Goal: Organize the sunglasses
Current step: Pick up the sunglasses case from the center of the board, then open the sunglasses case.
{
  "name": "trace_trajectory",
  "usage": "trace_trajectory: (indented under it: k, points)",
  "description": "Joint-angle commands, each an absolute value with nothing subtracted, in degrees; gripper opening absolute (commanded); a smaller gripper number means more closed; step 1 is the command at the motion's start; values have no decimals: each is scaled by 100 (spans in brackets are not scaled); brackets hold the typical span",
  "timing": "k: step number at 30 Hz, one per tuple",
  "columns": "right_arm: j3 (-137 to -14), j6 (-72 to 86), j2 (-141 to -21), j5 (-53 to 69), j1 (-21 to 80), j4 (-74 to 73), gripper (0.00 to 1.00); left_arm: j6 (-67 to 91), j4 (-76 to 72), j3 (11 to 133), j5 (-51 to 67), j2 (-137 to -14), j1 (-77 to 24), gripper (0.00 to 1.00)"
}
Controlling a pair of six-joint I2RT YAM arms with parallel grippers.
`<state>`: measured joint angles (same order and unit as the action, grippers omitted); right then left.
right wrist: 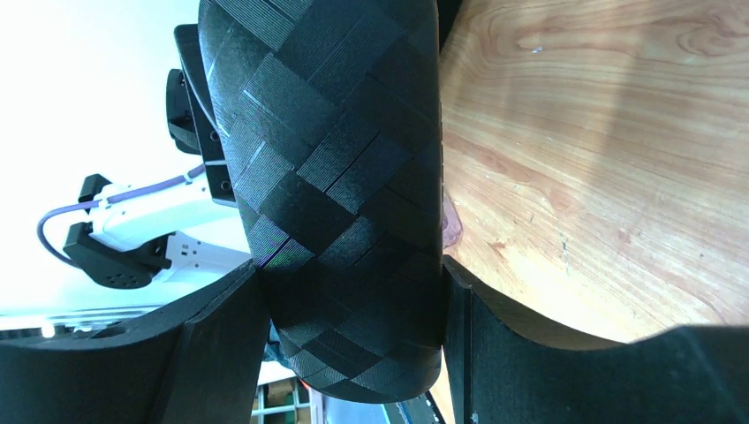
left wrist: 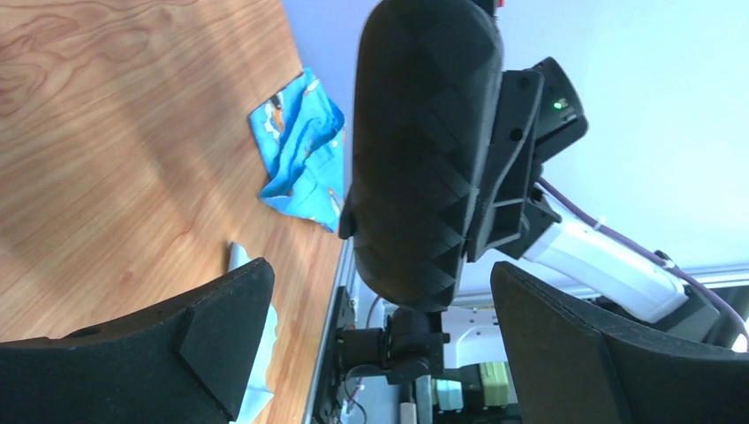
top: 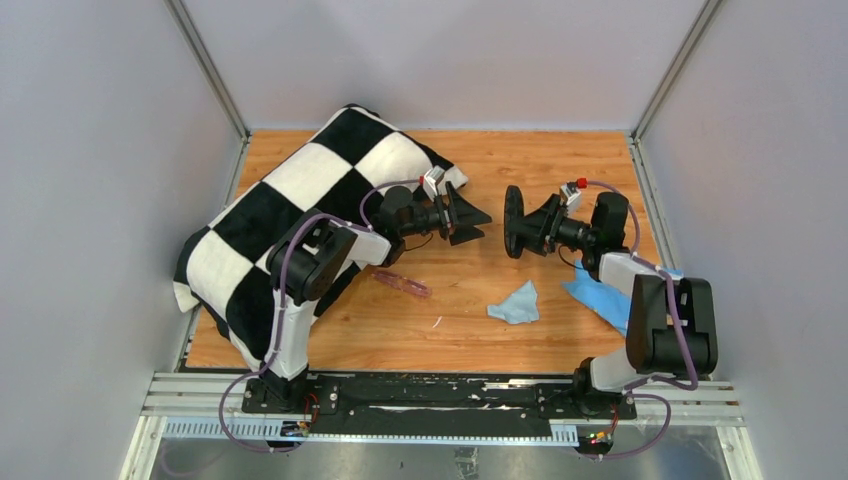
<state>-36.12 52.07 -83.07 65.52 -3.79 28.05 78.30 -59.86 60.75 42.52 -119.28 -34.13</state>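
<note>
Sunglasses on bare wood, case held up between the arms.
The slim folded pair of translucent pinkish sunglasses [top: 402, 284] lies flat on the wooden tabletop [top: 560, 170], its near end tucked beside the left arm [top: 320, 262]; finer detail is too small to read. The right gripper [top: 522, 228] clamps the dark oval woven-texture case [top: 513, 215], which blocks most of its wrist view. The left gripper [top: 470, 220] is spread wide and empty, facing the case.

Top external: high at the near edge, looking down over the whole table [top: 560, 170]. Left wrist faces right, right wrist faces left, both very near the dark case [left wrist: 415, 150] they share.
</note>
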Motion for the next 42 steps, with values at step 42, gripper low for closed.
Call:
trace_trajectory:
  k: [42]
  points:
    - [-3133,8611,-9856,7138,505,7979,50,8611,-7199,6187,4440,-12230,-3511,99]
